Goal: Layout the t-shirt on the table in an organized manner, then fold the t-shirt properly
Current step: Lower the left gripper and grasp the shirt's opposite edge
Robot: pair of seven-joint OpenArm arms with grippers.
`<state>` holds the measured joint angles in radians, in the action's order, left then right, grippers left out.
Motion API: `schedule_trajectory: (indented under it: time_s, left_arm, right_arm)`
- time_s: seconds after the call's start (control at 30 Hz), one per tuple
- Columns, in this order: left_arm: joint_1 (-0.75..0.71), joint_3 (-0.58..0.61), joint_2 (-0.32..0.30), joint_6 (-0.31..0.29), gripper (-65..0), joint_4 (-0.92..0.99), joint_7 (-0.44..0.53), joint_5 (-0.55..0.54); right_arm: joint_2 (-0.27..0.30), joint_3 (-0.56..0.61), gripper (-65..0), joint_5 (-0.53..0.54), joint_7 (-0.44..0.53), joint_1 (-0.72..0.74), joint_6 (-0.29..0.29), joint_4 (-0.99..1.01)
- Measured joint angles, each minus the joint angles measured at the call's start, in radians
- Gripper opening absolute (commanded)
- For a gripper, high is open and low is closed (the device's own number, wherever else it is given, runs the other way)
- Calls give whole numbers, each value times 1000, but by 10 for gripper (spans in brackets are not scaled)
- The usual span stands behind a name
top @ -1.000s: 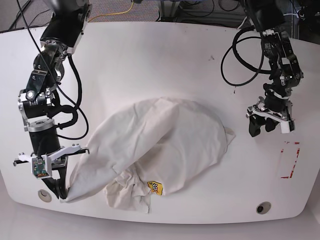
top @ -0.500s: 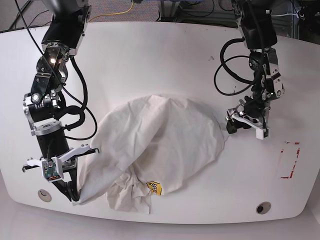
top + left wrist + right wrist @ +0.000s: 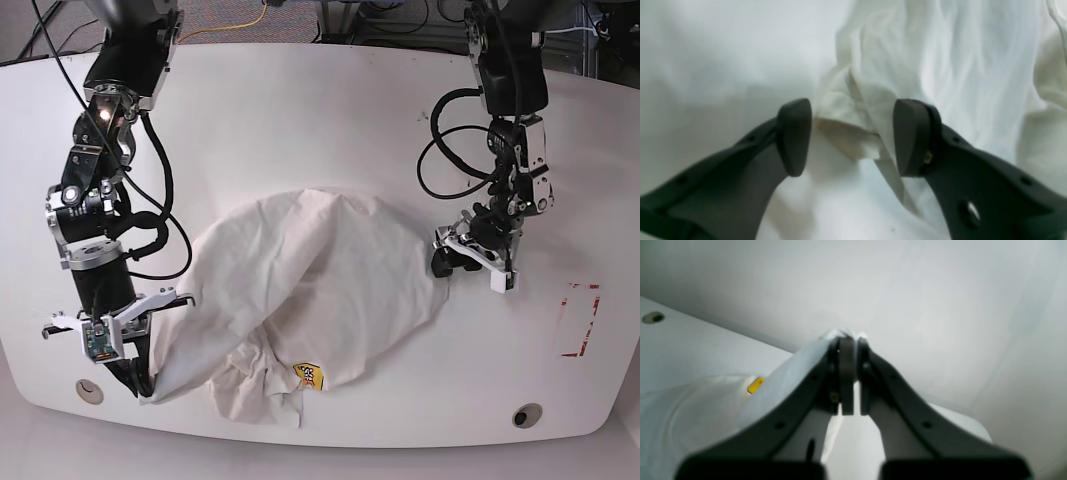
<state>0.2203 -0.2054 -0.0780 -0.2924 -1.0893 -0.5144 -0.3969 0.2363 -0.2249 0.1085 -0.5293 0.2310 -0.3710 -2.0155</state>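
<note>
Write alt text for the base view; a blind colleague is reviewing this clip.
A crumpled white t-shirt lies on a white table. The right gripper pinches its near corner, while the open left gripper reaches its right edge.

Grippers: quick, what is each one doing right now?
Left gripper: open, straddling a fold at the t-shirt edge, not pinching.
Right gripper: shut on the t-shirt.

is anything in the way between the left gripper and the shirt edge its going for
Nothing visible. The left gripper is open, its jaws straddling a folded edge of the t-shirt; only bare table lies beside it.
</note>
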Motion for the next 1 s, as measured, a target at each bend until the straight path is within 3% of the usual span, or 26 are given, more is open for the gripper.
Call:
schedule_trajectory:
  time_s: [0.33,0.57,0.9,1.0]
  left_arm:
    - [3,1,0,-4,-290,21,18,-8]
    - [1,1,0,-3,-404,25,19,-7]
    - [22,1,0,-23,-401,89,48,-32]
    - [32,1,-1,-61,-401,109,49,-31]
  right_arm:
    - [-1,0,-644,0,-6,-2,0,1]
    - [-1,0,-644,0,-6,-2,0,1]
    - [-2,0,-644,0,-6,-2,0,0]
    - [-2,0,-644,0,-6,-2,0,0]
